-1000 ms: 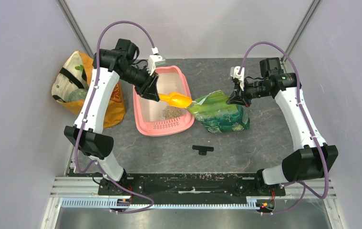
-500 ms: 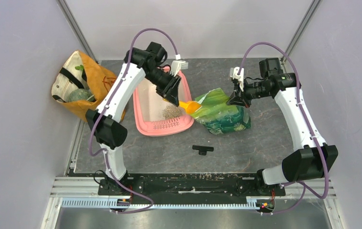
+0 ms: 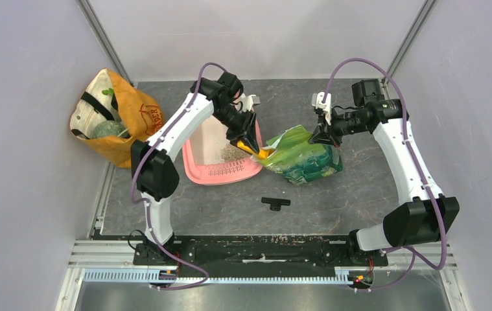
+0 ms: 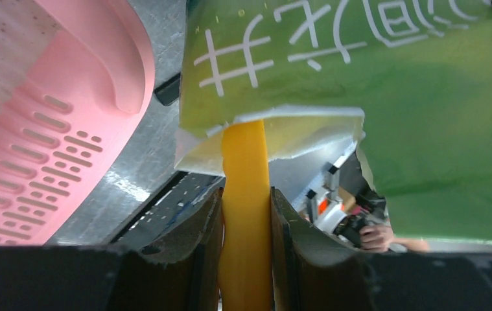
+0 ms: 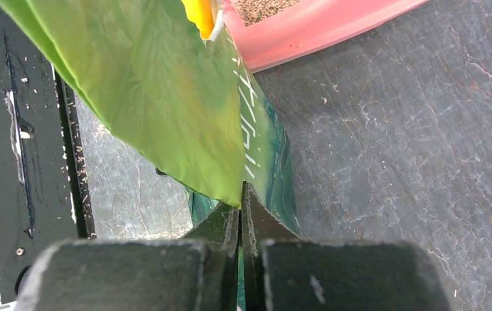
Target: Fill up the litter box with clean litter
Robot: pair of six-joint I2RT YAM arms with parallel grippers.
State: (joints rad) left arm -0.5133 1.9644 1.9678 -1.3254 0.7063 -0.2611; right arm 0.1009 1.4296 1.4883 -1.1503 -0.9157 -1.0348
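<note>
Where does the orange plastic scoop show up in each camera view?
Top external: the orange plastic scoop sits at centre, its front entering the glossy green foil bag.
Left wrist: bottom centre, gripped between the left fingers, front hidden inside the bag.
Right wrist: an orange sliver at the top edge.
Shared landmark: the green bag, in all three.

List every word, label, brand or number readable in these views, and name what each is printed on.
"DER": dark letters on the orange fabric bag, top view; only this ending is faintly legible.
Large white characters on the green foil bag, left wrist view: cropped by the frame, not readable.
White print on the same bag, right wrist view: too oblique to read.
Litter box: no print visible.
</note>
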